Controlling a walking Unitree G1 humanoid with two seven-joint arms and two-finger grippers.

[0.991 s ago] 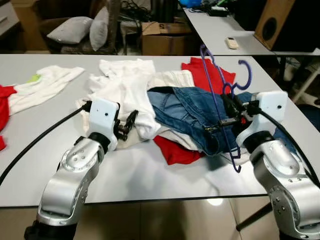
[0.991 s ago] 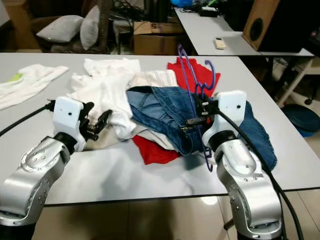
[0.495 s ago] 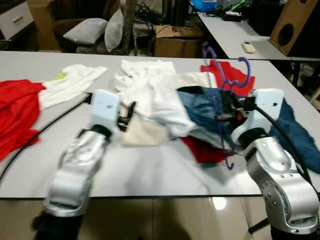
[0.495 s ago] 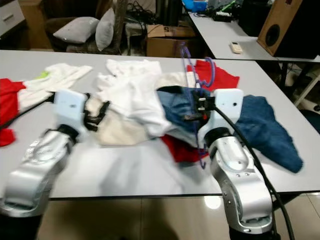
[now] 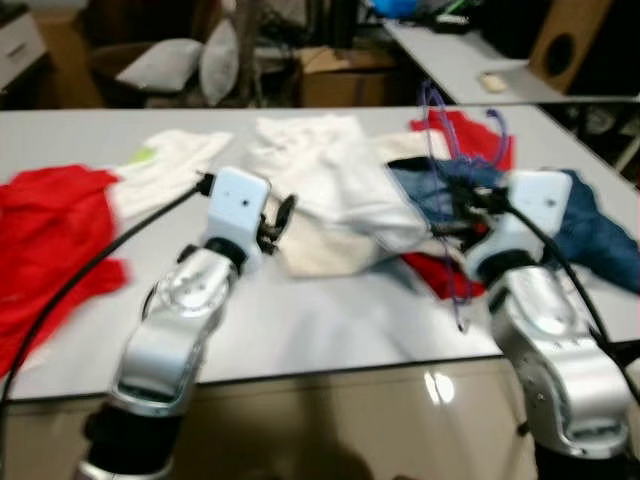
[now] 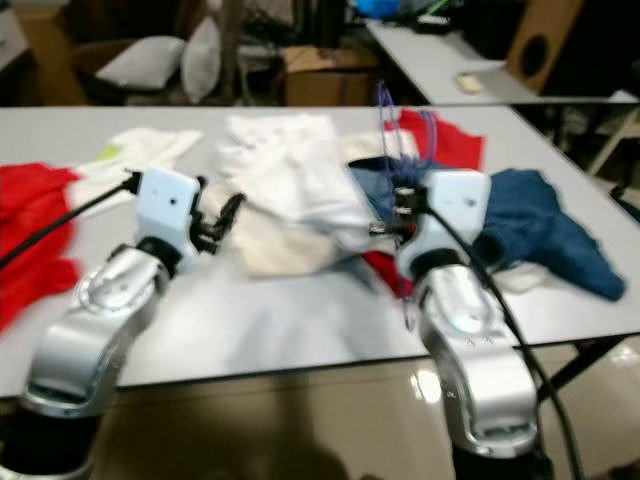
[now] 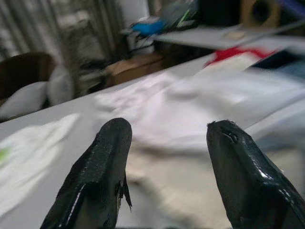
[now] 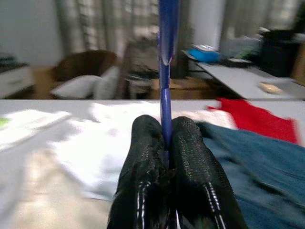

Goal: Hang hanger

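Note:
My right gripper is shut on a purple hanger, which it holds upright above the pile of clothes; the hook points up and to the right. In the right wrist view the black fingers pinch the blue-purple bar between them. My left gripper is open and holds nothing, hovering over the table near the white and cream garments. The left wrist view shows its two fingers spread apart above pale cloth.
On the grey table lie blue jeans, a red garment at the left, a white shirt and red cloth at the back. Behind stand a second table, a cardboard box, pillows and a speaker.
The camera has swung left and blurred, so the red garment now shows more fully at the left. Both arms have moved a little; the right gripper still holds the hanger.

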